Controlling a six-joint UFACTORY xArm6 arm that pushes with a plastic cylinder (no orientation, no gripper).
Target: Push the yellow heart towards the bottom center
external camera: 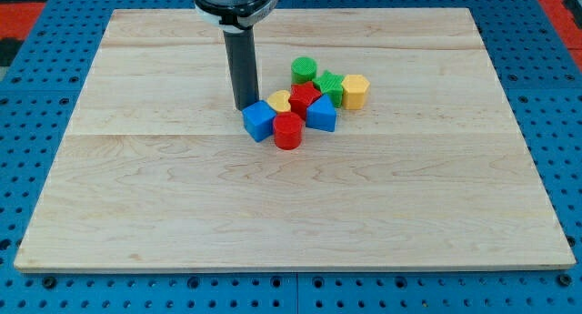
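Note:
The yellow heart [280, 101] lies in a tight cluster of blocks a little above the board's middle. It is wedged between the blue cube [258, 120] at its lower left and a red block [305, 99] at its right. My tip [245, 107] rests on the board at the cluster's left edge, just above and touching or nearly touching the blue cube, left of the yellow heart. A red cylinder [287, 130] sits below the heart.
The cluster also holds a blue triangular block [321, 115], a green cylinder [304, 70], a green star-like block [330, 86] and a yellow hexagonal block [355, 91]. The wooden board [291, 214] lies on a blue pegboard.

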